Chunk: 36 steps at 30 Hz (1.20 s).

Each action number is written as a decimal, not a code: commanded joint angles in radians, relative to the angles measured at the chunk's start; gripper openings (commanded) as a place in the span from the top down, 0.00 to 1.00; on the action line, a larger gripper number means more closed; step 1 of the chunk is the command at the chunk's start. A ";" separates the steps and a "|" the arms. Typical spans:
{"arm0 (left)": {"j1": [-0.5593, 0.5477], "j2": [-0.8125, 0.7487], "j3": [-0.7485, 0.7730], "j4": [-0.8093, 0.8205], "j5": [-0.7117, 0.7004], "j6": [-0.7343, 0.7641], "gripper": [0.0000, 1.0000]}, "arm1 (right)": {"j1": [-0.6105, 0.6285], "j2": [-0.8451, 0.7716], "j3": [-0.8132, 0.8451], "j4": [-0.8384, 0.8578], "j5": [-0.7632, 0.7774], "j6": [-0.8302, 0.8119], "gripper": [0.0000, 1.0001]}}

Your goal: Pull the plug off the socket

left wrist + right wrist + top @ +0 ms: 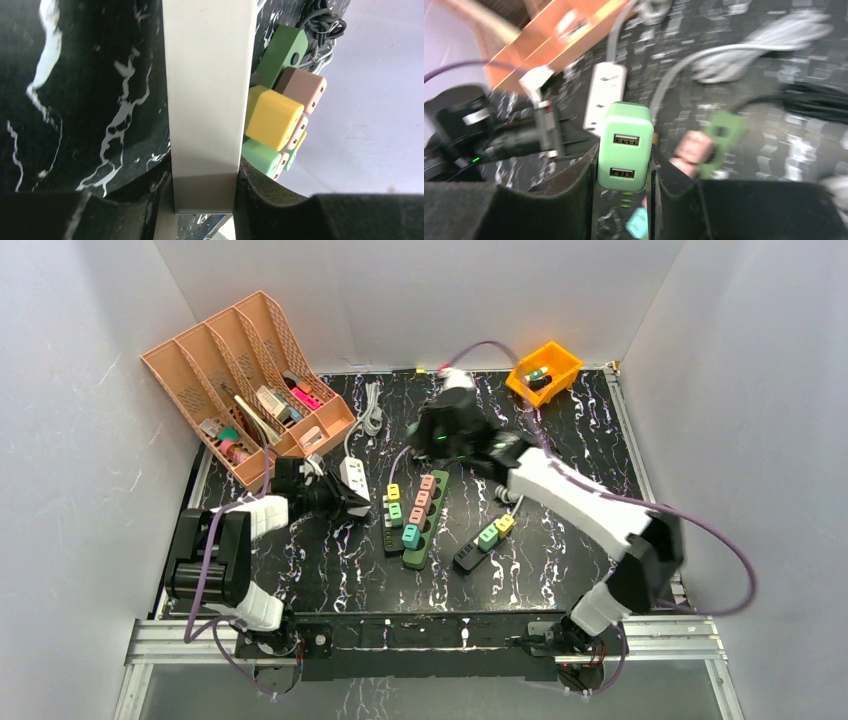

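A peach-coloured slotted file organizer (pixel 245 380) stands at the far left of the black, white-veined tabletop (pixel 330 570), set at an angle. Its compartments hold small clutter, among it a pink item (pixel 308 397) and a few small rolls (pixel 230 445). At the far right corner sits a yellow-orange bin (pixel 565 358), tilted, with a small green and dark object (pixel 538 374) inside. Plain white walls (pixel 400 290) enclose three sides, and a metal rail (pixel 420 640) runs along the near edge.
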 commanded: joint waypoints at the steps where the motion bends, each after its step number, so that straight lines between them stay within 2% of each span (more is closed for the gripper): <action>1: 0.003 0.060 0.192 -0.113 0.059 0.139 1.00 | -0.307 -0.258 -0.223 0.020 -0.060 -0.002 1.00; 5: -0.004 0.192 0.359 -0.198 0.092 0.233 1.00 | -0.680 -0.434 -0.468 0.048 -0.263 0.048 1.00; 9: -0.018 0.365 0.529 -0.228 0.130 0.233 0.99 | -1.006 -0.540 -0.643 0.082 -0.442 0.113 1.00; 12: -0.025 0.500 0.689 -0.269 0.142 0.238 0.99 | -1.162 -0.566 -0.742 0.121 -0.516 0.152 1.00; 15: -0.027 0.618 0.887 -0.396 0.101 0.293 0.97 | -1.288 -0.553 -0.824 0.175 -0.584 0.196 1.00; 17: -0.028 0.676 0.977 -0.462 0.056 0.328 0.89 | -1.347 -0.534 -0.865 0.204 -0.606 0.239 1.00; 18: -0.027 0.694 1.000 -0.479 0.042 0.337 0.78 | -1.362 -0.529 -0.886 0.223 -0.610 0.271 1.00; 19: -0.028 0.704 1.007 -0.483 0.026 0.334 0.62 | -1.370 -0.523 -0.908 0.245 -0.610 0.300 0.99; 20: -0.029 0.703 1.005 -0.482 0.018 0.334 0.44 | -1.375 -0.517 -0.931 0.269 -0.598 0.325 0.95; 21: -0.030 0.696 1.000 -0.482 0.009 0.339 0.22 | -1.379 -0.510 -0.947 0.282 -0.576 0.345 0.89; 22: -0.032 0.682 0.990 -0.484 0.004 0.342 0.17 | -1.381 -0.505 -0.965 0.296 -0.556 0.364 0.81; 24: -0.032 0.626 0.958 -0.492 -0.010 0.357 0.14 | -1.381 -0.498 -0.990 0.340 -0.524 0.388 0.51; 25: -0.032 0.581 0.927 -0.491 -0.023 0.359 0.12 | -1.381 -0.493 -1.003 0.378 -0.517 0.399 0.43; 30: -0.047 0.319 0.712 -0.456 -0.056 0.338 0.11 | -1.382 -0.432 -1.003 0.456 -0.528 0.427 0.30; 33: -0.049 0.159 0.567 -0.455 -0.095 0.339 0.10 | -1.381 -0.388 -0.984 0.473 -0.570 0.424 0.15; 36: -0.051 0.017 0.430 -0.493 -0.172 0.341 0.10 | -1.346 -0.411 -0.969 0.474 -0.582 0.409 0.07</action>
